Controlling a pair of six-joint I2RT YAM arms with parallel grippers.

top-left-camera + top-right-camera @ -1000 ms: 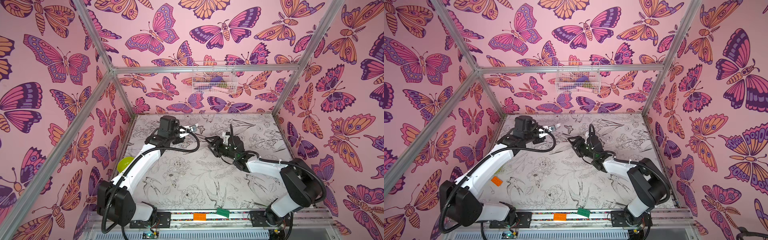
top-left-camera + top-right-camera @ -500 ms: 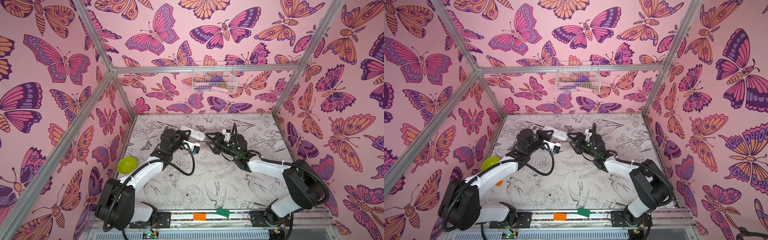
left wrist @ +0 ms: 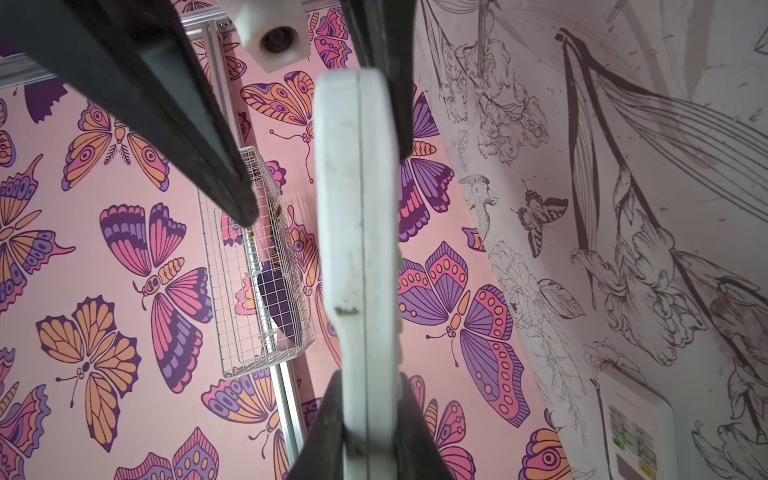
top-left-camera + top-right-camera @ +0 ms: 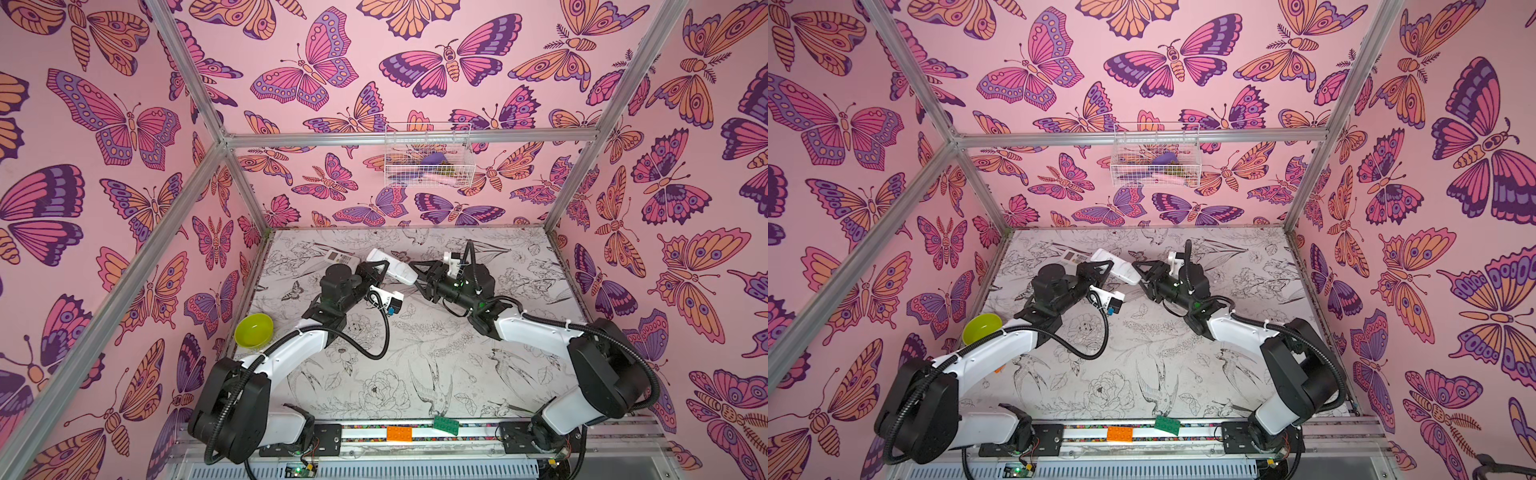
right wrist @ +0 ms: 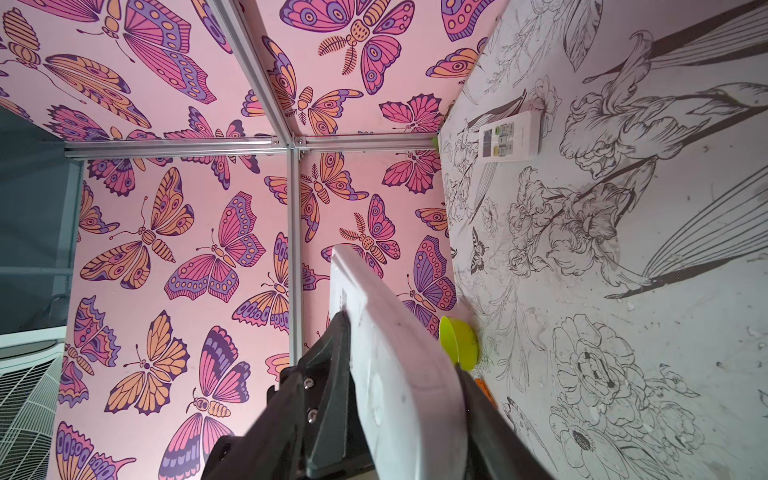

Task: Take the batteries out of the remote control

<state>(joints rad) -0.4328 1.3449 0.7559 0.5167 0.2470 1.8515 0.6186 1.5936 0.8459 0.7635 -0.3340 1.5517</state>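
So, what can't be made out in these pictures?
- Batteries: none visible in any view. The lifted white plastic remote control is seen edge-on or slantwise in the wrist views and is too small in both top views.
- White wire basket contents: mesh and distance blur them.
- Right gripper: whether it grips the remote. The left wrist view shows a gap; the right wrist view shows none.

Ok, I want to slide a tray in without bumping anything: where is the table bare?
Bare table: front middle, by the rail, and back right corner. Crowded: back left to centre, where one remote lies, the left hand and right hand flank a raised remote, and the bowl at the left edge.
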